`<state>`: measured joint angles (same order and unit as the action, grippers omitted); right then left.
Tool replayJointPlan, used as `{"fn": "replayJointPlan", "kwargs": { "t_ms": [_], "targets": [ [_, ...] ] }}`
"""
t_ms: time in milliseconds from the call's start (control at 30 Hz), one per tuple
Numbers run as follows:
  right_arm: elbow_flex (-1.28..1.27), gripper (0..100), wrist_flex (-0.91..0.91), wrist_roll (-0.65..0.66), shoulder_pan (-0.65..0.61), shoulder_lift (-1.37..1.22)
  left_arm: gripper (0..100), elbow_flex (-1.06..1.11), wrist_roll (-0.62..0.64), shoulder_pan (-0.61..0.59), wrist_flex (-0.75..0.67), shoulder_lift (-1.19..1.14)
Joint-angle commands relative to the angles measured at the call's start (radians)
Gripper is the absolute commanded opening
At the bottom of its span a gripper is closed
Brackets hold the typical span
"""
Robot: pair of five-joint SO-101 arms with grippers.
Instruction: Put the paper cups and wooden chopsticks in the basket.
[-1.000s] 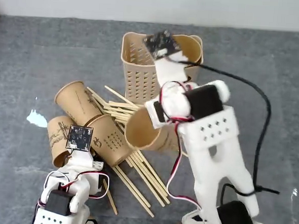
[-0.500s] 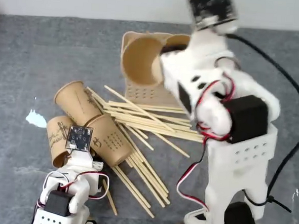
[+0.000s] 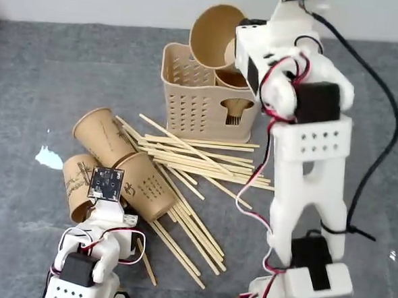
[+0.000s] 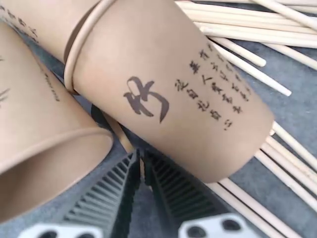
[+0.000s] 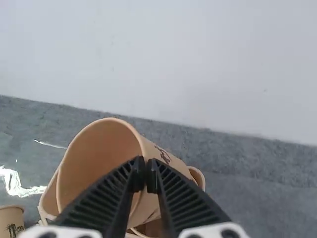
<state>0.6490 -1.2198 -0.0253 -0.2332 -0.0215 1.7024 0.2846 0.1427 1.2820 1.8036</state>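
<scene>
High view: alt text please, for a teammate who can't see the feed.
The right gripper holds a tilted cup by its rim above the basket, which has another cup inside. Three more cups lie on their sides among scattered chopsticks on the table, near the left arm.

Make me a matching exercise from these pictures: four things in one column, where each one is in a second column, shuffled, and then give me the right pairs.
Things
1. lifted paper cup
2. wooden chopsticks
3. basket
4. left gripper

Places
A. lying scattered on the table
B. down low beside the cups that lie on their sides
C. held by the right gripper above the basket
D. standing upright with another cup inside

Pairs: 1-C, 2-A, 3-D, 4-B
</scene>
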Motion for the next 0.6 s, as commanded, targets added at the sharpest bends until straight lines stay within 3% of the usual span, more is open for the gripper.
{"fn": "replayJointPlan", "kwargs": {
  "t_ms": [0, 433, 567],
  "targets": [
    [0.051, 0.7, 0.007, -0.06, 0.035, -0.013, 1, -0.019, 0.0, -0.005, -0.021, 0.017],
    [0.051, 1.2, -0.061, -0.089, 0.081, -0.021, 1, -0.019, 0.0, -0.005, -0.021, 0.017],
    [0.052, 15.0, -0.082, -0.089, 0.096, -0.013, 1, -0.019, 0.0, -0.005, -0.021, 0.017]
  ]
}}
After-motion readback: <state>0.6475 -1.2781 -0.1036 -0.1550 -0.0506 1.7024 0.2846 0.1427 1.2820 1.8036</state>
